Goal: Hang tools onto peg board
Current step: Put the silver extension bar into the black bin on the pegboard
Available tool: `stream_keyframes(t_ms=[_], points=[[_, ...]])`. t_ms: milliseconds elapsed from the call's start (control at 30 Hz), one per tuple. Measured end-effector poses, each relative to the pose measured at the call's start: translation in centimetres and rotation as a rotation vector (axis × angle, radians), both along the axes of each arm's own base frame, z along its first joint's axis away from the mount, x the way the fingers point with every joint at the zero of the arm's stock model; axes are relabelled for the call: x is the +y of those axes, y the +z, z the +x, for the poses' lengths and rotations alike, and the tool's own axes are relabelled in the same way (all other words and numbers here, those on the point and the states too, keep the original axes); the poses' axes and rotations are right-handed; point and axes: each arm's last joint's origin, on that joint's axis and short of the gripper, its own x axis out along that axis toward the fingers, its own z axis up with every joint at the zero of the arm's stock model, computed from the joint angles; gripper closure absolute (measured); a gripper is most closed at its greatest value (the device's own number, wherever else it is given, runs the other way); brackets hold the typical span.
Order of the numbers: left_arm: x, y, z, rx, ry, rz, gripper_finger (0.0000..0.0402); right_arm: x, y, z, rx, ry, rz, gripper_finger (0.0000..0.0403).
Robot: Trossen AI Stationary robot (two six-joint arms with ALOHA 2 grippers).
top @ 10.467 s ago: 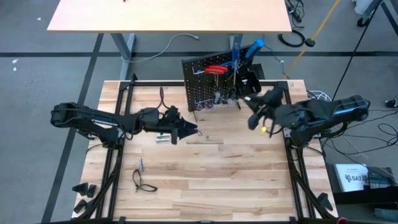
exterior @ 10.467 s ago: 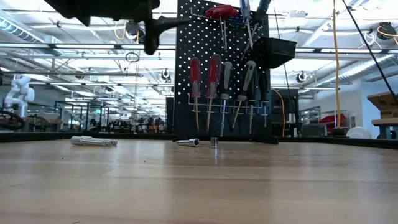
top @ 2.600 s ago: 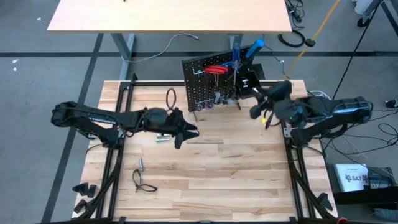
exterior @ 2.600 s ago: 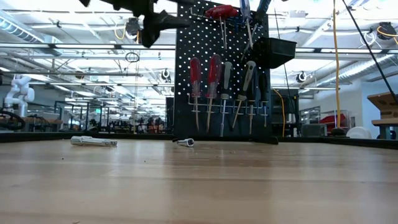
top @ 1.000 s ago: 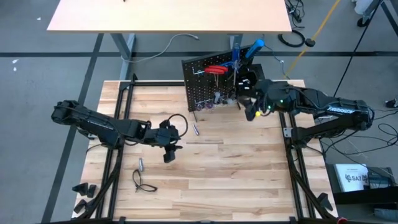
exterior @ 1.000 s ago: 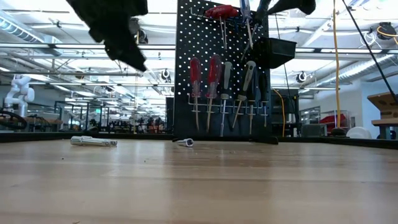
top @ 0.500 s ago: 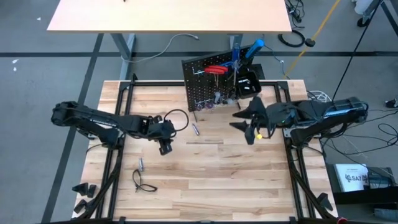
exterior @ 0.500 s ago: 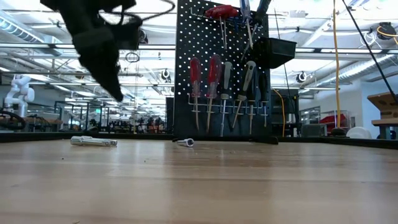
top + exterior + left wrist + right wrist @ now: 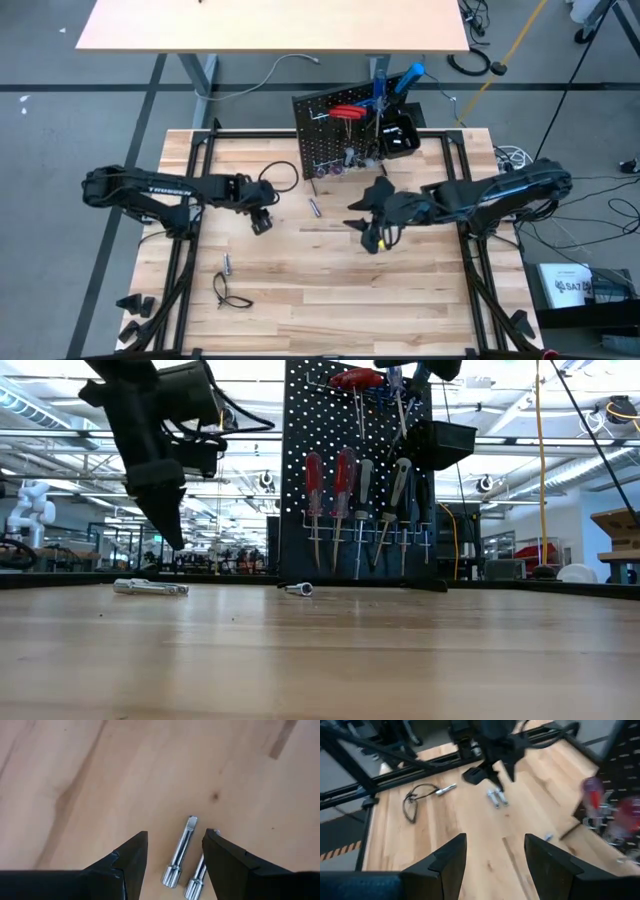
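Observation:
The black peg board (image 9: 340, 135) stands upright at the table's far edge, with red-handled screwdrivers (image 9: 328, 482) and other tools hanging on it. Two silver bits (image 9: 181, 854) lie side by side on the wood. My left gripper (image 9: 175, 837) hovers open just above them, pointing steeply down, one finger on either side and touching nothing; in the high view it is left of centre (image 9: 262, 222). My right gripper (image 9: 366, 233) hangs open over the middle of the table, in front of the board, with nothing between its fingers (image 9: 495, 840).
A small silver bit (image 9: 314, 207) lies in front of the peg board's foot. Another bit (image 9: 227, 263) and a black cord loop (image 9: 232, 296) lie near the table's left front. Black frame rails (image 9: 190, 200) run along both side edges.
My left gripper has moved toward the table's left side and down, tipping steeper, until it hangs over the pair of silver bits. My right gripper has swung away from the peg board toward the table's middle and come lower. The left has stayed open; the right has opened.

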Motion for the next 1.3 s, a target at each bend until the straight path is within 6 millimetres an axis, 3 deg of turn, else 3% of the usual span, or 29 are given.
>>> stream_keyframes(t_ms=[267, 567, 1100, 1200, 1300], points=[[0.8, -0.7, -0.3, 0.077, -0.083, 0.010, 0.0210, 0.6, -1.6, 1.8, 0.028, 0.044, 0.006, 0.0211], [0.4, -4.0, -1.9, 0.186, -0.113, -0.049, 0.0210, 0.6, -1.5, 1.9, 0.014, 0.045, 0.004, 0.0211], [0.2, -5.8, -2.5, 0.118, -0.152, -0.066, 0.0212, 0.6, -1.2, 2.0, -0.013, 0.062, -0.025, 0.0211], [0.1, -6.1, -2.8, 0.121, -0.154, -0.076, 0.0237, 0.6, -1.2, 2.0, -0.013, 0.062, -0.025, 0.0211], [0.0, -6.2, -2.9, 0.123, -0.156, -0.084, 0.0291, 0.6, -1.2, 2.0, -0.013, 0.062, -0.025, 0.0211]])
